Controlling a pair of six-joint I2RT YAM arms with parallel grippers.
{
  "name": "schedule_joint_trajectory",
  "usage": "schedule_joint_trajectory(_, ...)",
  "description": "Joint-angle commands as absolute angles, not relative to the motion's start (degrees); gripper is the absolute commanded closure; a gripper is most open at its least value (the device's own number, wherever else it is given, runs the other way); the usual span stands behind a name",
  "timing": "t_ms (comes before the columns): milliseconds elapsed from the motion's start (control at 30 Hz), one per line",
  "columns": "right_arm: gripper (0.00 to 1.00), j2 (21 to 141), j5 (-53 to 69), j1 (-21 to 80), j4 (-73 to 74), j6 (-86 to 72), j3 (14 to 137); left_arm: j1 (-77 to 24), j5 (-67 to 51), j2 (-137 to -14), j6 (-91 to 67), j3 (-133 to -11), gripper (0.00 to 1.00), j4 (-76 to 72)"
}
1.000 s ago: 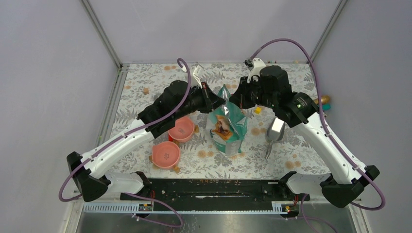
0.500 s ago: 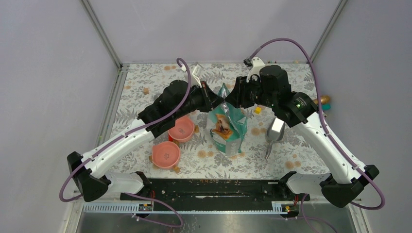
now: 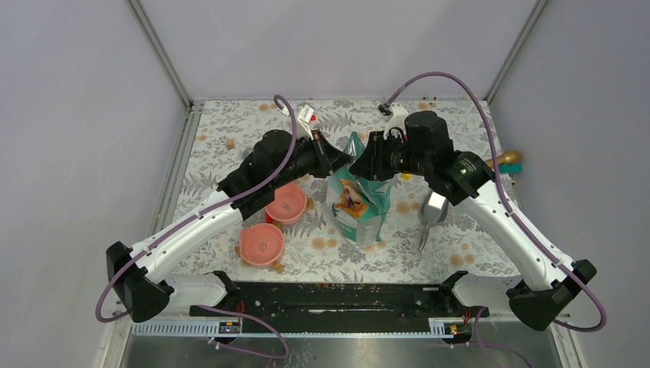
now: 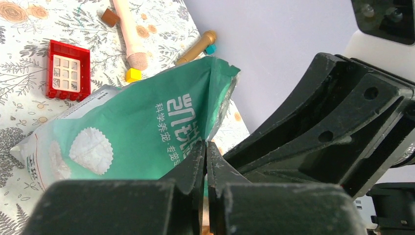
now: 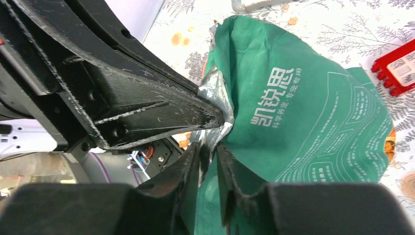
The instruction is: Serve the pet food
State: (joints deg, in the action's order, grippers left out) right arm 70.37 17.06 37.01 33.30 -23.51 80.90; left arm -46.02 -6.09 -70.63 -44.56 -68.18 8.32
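Top view: the pouch (image 3: 357,203) stands upright mid-table, mouth up, between both claws. The left gripper (image 3: 341,159) meets its top from the left and the right gripper (image 3: 368,162) from the right, about equally near. Two pink bowls (image 3: 287,204) sit left of it, apparently empty; no kibble shows, so it is presumably inside the pouch.

Left wrist: jaws pinched shut on the pouch lip.

Right wrist: jaws narrow, lip between them. Clamped or not, I cannot tell.
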Motion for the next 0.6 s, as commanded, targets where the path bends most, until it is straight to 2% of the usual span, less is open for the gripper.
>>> schedule_joint_trajectory(0, 0.81, 68.20, 15.42, 37.44, 33.01, -26.32, 78.85, -45.56, -7.91, -68.20, -45.78, -67.11, 1.00, 3.00)
schedule_joint_trajectory(133, 1.00, 66.69, 15.08, 37.41, 30.19, -27.69, 76.93, -45.36, -8.99, -68.04, -46.36, -66.10, 1.00, 1.34)
schedule_joint_trajectory(300, 1.00, 65.61, 16.55, 37.44, 27.70, -25.94, 75.71, -45.18, -9.17, -68.07, -45.99, -66.32, 1.00, 2.01)
schedule_joint_trajectory(567, 1.00, 66.30, -9.81, 37.44, 35.89, -15.69, 79.62, -45.17, -1.30, -69.40, -38.00, -73.43, 1.00, 21.56)
